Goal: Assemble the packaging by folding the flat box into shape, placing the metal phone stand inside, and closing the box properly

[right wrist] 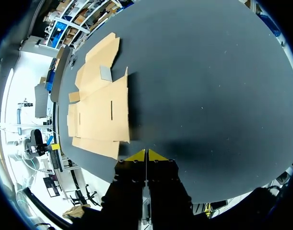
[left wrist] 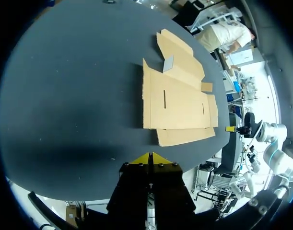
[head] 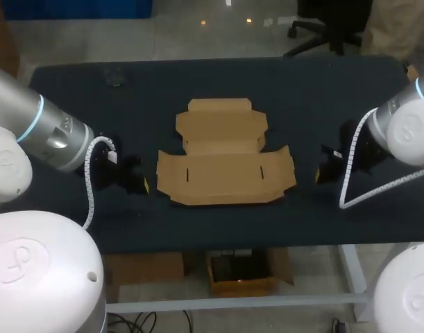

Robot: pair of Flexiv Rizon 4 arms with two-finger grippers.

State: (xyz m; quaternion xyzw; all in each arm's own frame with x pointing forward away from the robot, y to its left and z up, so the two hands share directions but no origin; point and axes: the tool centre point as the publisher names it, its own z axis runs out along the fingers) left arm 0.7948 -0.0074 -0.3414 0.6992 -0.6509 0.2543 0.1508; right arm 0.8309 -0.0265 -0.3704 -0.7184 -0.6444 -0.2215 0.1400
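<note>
Flat box [head: 225,170] between left claw [head: 144,185], right claw [head: 317,176], untouched

so your table [head: 323,90] is a dark matte top, nearly black, running almost the full width of the head view, with a pale frame showing under its near edge. one main thing lies directly on it: the flat box [head: 224,161], plain brown cardboard, unfolded, roughly mid-table. its big panel with two short slits sits toward the near edge. the smaller panel with notched corners points to the far edge, and short flaps stick out left and right. the whole sheet looks about flat against the surface. there's also a faint dark round spot [head: 114,75] near the far left corner, too dim to tell what it is.
</note>
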